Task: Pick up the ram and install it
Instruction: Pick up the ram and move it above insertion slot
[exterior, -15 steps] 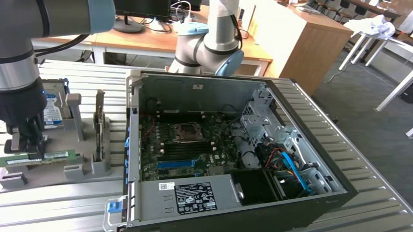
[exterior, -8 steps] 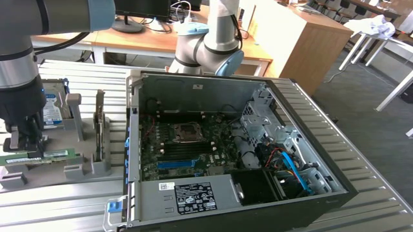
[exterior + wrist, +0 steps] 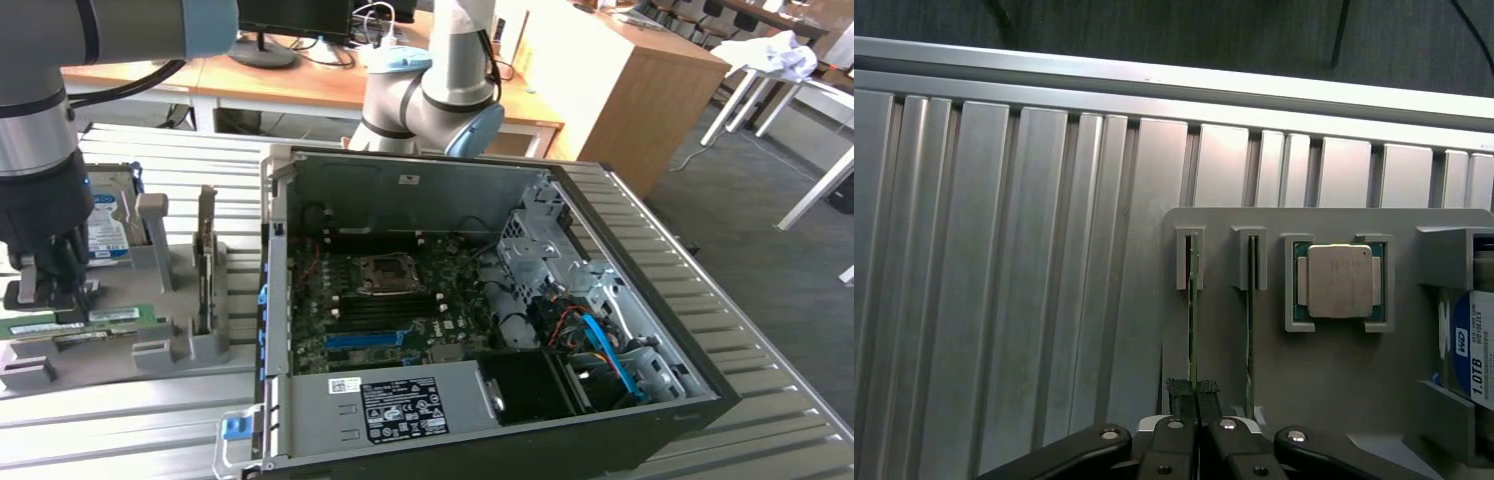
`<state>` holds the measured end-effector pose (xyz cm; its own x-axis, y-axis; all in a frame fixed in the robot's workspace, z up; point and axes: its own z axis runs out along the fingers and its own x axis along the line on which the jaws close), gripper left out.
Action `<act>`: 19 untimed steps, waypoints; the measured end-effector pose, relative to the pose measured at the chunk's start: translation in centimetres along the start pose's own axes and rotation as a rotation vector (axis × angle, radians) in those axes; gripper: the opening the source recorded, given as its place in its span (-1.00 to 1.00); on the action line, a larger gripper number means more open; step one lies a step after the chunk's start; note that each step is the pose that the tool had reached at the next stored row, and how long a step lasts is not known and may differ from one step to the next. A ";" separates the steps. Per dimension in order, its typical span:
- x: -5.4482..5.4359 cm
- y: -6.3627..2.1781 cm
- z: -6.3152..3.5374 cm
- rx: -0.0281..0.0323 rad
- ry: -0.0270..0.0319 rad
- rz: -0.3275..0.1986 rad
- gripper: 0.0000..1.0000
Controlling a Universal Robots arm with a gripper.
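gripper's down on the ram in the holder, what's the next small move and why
Probably a straight lift out of the slot. The gripper looks shut on the ram, which stands on edge in the grey holder, with a second stick close beside it. Pulling straight should avoid bending the ram or knocking its neighbour.

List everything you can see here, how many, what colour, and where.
ram: two, green, on edge in holder slots
CPU: one, silver, in holder beside ram
hard drive: one, silver, blue label, in holder
card: one, dark, upright in holder
holder: one, grey, table, exterior view's left
PC case: one, black, open, mid-table
table: one, silver slats
desk: one, wooden, behind table
arm: one, grey, above holder
gripper: one, black, jaws shut on one ram
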<state>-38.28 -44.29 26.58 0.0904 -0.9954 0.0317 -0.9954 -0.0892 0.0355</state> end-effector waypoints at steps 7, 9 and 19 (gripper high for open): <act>0.0 0.01 -0.43 0.0000 0.0000 0.000 -0.76; 0.0 0.02 -0.55 0.0000 0.0000 0.000 -0.76; 0.0 0.04 -1.21 -0.0001 0.0000 0.000 -0.76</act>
<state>-38.28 -44.29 27.79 0.0904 -0.9954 0.0317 -0.9954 -0.0893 0.0356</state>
